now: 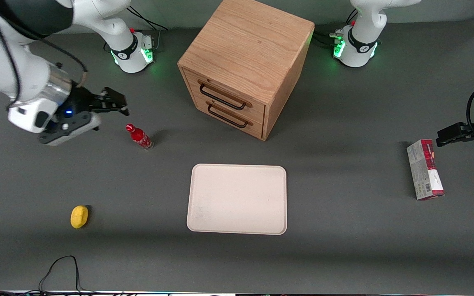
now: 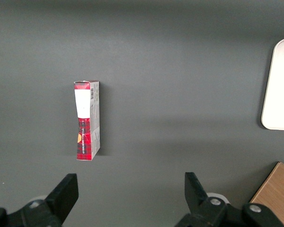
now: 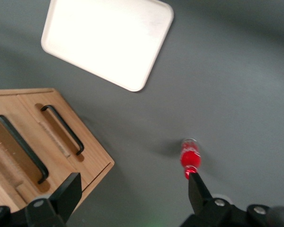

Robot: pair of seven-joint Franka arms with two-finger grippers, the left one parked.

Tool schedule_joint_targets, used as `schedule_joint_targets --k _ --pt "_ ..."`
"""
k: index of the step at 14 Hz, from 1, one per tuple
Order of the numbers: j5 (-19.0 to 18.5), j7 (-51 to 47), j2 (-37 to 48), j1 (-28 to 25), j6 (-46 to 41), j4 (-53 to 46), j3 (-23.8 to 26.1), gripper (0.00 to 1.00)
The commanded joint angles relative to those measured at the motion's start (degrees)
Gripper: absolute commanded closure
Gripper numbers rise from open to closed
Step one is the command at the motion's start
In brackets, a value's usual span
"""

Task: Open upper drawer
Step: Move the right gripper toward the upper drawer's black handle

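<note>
A boxy light-oak cabinet [image 1: 247,53] stands at the middle of the table, with two drawers in its front. The upper drawer [image 1: 220,91] is shut flush, and its long thin black bar handle [image 1: 221,98] [image 3: 19,147] lies across it. Below it sits the lower drawer [image 1: 237,123] with a matching handle [image 3: 61,128], also shut. My gripper [image 1: 118,103] [image 3: 133,182] hangs above the table toward the working arm's end, well apart from the cabinet. It is open, fingers spread wide, nothing between them. Its fingers point almost straight down at the table.
A small red bottle [image 1: 139,137] [image 3: 190,158] stands upright close under my gripper. A cream tray [image 1: 237,199] [image 3: 109,40] lies in front of the cabinet. A yellow lump [image 1: 79,216] sits nearer the front camera. A red-and-grey box [image 1: 424,169] [image 2: 86,120] lies toward the parked arm's end.
</note>
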State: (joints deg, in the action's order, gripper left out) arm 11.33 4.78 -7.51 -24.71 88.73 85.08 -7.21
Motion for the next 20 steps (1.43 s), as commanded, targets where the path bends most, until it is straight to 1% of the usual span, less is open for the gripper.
schedule_joint_targets --k 1,4,6,7,9,10,12,14,17,20 --pt "1.5 1.3 -4.2 -4.5 -0.9 -4.0 -0.6 0.00" --pt "4.0 3.6 -6.1 -6.8 -0.6 -4.1 -0.3 0.00" --pt "5.8 5.1 -7.8 -9.6 0.0 -4.1 -0.1 0.00" --pt "6.0 8.6 -8.6 -10.1 0.5 -4.1 0.1 0.00" --pt "6.0 16.9 -9.4 -13.4 2.4 -3.9 0.1 0.00" --pt "6.3 18.5 -9.9 -13.9 3.0 -3.6 0.1 0.00" --pt "8.4 18.9 -12.2 -13.9 2.9 -3.4 0.2 0.00" --pt "9.3 23.5 -13.0 -14.6 3.0 -3.3 0.1 0.00" --pt "12.5 24.1 -14.0 -14.8 3.3 -0.8 0.1 0.00" --pt "12.7 24.3 -14.8 -16.0 3.3 0.7 0.2 0.00"
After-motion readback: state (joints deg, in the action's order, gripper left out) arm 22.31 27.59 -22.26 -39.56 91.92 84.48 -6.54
